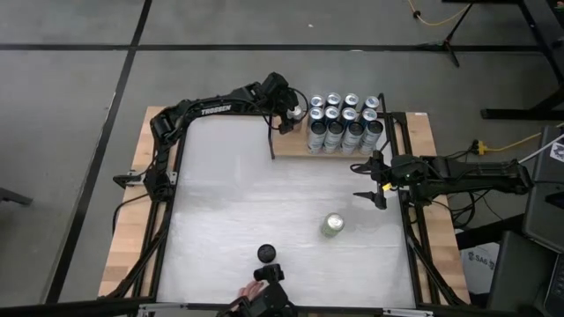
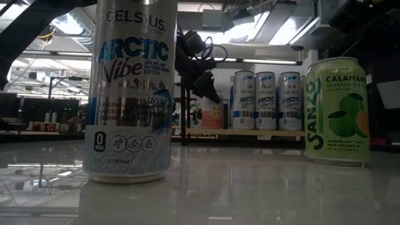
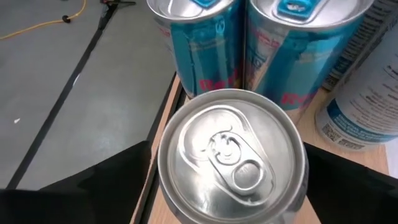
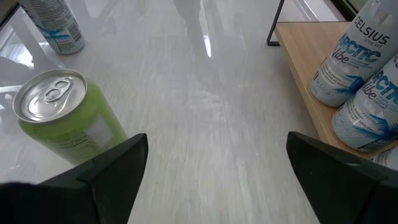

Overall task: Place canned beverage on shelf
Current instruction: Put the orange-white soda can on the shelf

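Left wrist view: left gripper [image 3: 227, 205], fingers spread, straddles a can [image 3: 231, 155] standing on the shelf [image 1: 295, 143]. Right gripper [image 1: 374, 183] released, empty. Green can [image 1: 332, 225] on desk: rigid, smooth, likely slippery; grip mid-body, upright.

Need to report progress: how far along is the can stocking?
Done: eight cans stand on the shelf. In hand: the left gripper straddles a silver can at the shelf's end, fingers apart. Left: the green can and the Celsius can on the table; the open right gripper waits.
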Tool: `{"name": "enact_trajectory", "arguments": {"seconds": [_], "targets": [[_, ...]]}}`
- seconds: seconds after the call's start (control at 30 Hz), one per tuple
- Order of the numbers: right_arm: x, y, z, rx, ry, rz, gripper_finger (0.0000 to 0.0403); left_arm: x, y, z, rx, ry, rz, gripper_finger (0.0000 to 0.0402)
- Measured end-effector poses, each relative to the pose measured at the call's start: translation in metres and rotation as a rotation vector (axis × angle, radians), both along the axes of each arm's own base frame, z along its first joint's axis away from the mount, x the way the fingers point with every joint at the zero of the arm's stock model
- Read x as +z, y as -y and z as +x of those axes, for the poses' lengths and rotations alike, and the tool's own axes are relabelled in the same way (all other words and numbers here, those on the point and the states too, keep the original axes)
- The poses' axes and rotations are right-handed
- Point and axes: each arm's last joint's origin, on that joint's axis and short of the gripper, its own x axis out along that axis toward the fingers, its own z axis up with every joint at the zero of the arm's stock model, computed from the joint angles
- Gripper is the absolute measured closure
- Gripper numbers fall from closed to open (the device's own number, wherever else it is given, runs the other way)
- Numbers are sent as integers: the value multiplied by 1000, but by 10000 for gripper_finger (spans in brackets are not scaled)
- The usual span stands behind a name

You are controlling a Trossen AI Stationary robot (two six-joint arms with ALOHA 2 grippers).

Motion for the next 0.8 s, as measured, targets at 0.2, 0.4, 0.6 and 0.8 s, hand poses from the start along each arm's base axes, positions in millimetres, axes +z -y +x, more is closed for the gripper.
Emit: {"name": "enact_trajectory", "arguments": {"seconds": [0.2,0.4,0.6,0.8], "targets": [[0,0,0,0,0,0,31,2,0,2,13,12,24,15],[0,0,0,0,0,0,31,4,-1,2,62,2,70,14],[0,0,0,0,1,0,31,7,-1,2,100,-8,103,14],[0,0,0,0,0,0,31,9,-3,2,124,-6,128,14]]}}
